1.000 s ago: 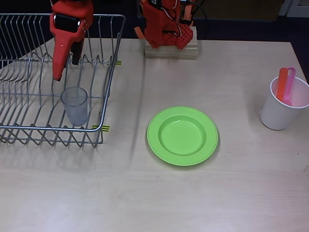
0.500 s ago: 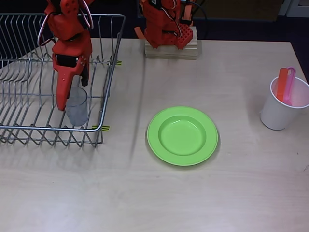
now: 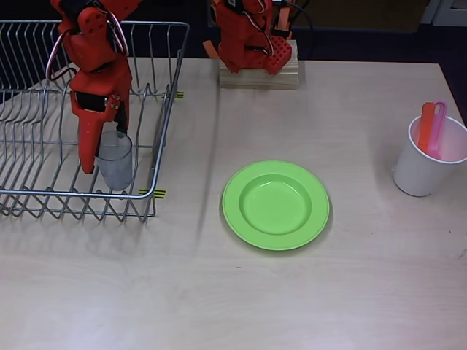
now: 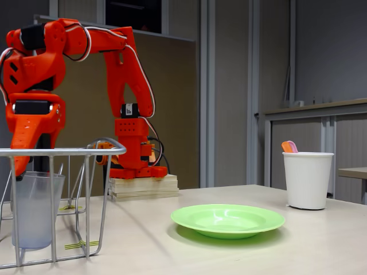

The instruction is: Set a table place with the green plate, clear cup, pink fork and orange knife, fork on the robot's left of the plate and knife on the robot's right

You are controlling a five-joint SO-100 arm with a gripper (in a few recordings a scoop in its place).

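- Nearest the fixed camera, the wire dish rack [image 4: 63, 189] stands at the left, and the clear cup [image 4: 35, 209] sits upright inside it.
- Down over the cup comes the gripper [image 3: 102, 146]: in the overhead view one long orange finger [image 3: 87, 146] runs down the cup's left side while the darker finger [image 3: 121, 120] sits at its upper right rim, so the jaws straddle the clear cup [image 3: 115, 160].
- The fingers stand a cup's width apart; whether they press the wall already, I cannot tell.
- In the fixed view the gripper [image 4: 28, 166] hangs straight above the cup, its orange tip dipping to the cup's rim level at the left.
- Off to the gripper's right in the overhead view, well apart from the rack, the green plate [image 3: 276, 205] lies flat on the bare table [image 3: 219, 292].
- Farther right again, near the table's edge, a white paper cup [image 3: 427, 164] stands upright with the orange knife [image 3: 425, 125] and the pink fork [image 3: 438, 124] poking up side by side from it.
- At the far back, behind the plate, the arm's base [image 3: 248, 33] sits on a wooden block [image 3: 259, 75].
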